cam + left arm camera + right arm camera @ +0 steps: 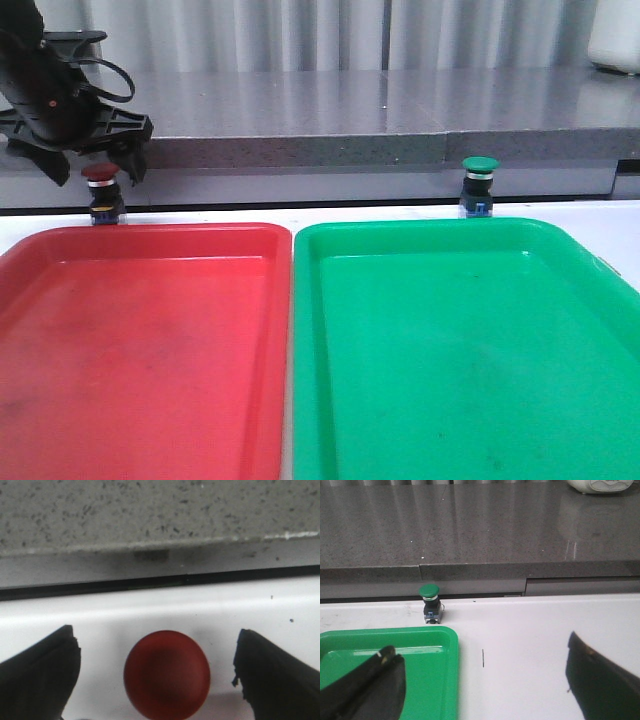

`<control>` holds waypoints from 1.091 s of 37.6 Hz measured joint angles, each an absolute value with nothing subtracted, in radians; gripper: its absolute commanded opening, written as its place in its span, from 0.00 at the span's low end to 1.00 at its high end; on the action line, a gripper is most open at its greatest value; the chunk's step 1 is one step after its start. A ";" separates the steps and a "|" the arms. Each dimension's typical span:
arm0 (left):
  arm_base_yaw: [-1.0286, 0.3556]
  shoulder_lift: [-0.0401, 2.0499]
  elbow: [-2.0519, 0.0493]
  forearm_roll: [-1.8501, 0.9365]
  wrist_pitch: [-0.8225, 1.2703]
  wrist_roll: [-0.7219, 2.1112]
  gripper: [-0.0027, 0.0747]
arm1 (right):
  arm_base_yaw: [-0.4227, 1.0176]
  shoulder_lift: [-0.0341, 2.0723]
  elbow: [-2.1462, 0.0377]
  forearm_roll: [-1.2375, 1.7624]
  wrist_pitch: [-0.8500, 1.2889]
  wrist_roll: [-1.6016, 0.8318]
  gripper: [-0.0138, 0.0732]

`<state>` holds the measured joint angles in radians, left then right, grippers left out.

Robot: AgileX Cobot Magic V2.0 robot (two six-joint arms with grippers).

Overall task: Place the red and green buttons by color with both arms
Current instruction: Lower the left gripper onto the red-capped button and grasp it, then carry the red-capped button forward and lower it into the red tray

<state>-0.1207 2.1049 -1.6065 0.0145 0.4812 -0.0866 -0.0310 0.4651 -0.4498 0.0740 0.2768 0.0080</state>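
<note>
While left gripper straddles red button, jaws apart, untouched

**A:** What do we see of the machine itself in the front view?

**B:** A matt black left arm, chunky and angular, with a thin black cable looping out from its side. There's one tiny orange dot on the housing.

**A:** And the business end?

**B:** The black two-fingered left gripper has broad, wedge-shaped fingers, dull black, with slightly chipped, ragged edges near the tips.

**A:** The other side?

**B:** The black right gripper shows the same dark wedge fingers. One fingertip carries a small pale scuff. The finish looks worn.
</note>
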 measured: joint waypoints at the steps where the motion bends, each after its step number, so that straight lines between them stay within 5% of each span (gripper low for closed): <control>1: -0.121 2.110 -1.606 0.014 0.481 -0.087 0.55 | -0.031 0.465 -0.450 0.074 0.277 0.008 0.92; 7: -0.121 2.116 -1.606 0.014 0.479 -0.087 0.29 | -0.031 0.465 -0.450 0.074 0.277 0.008 0.92; 12: -0.121 2.116 -1.606 0.014 0.461 -0.086 0.17 | -0.031 0.465 -0.450 0.074 0.277 0.008 0.92; 27: -0.134 1.906 -1.476 0.018 0.487 -0.086 0.16 | -0.031 0.465 -0.450 0.074 0.277 0.008 0.92; 41: -0.398 1.525 -0.912 0.018 0.372 -0.084 0.16 | -0.031 0.465 -0.450 0.074 0.277 0.008 0.92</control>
<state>-0.3977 1.5246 -0.9125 0.0185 0.3717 -0.0844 -0.0310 0.4651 -0.4498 0.0740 0.2768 0.0080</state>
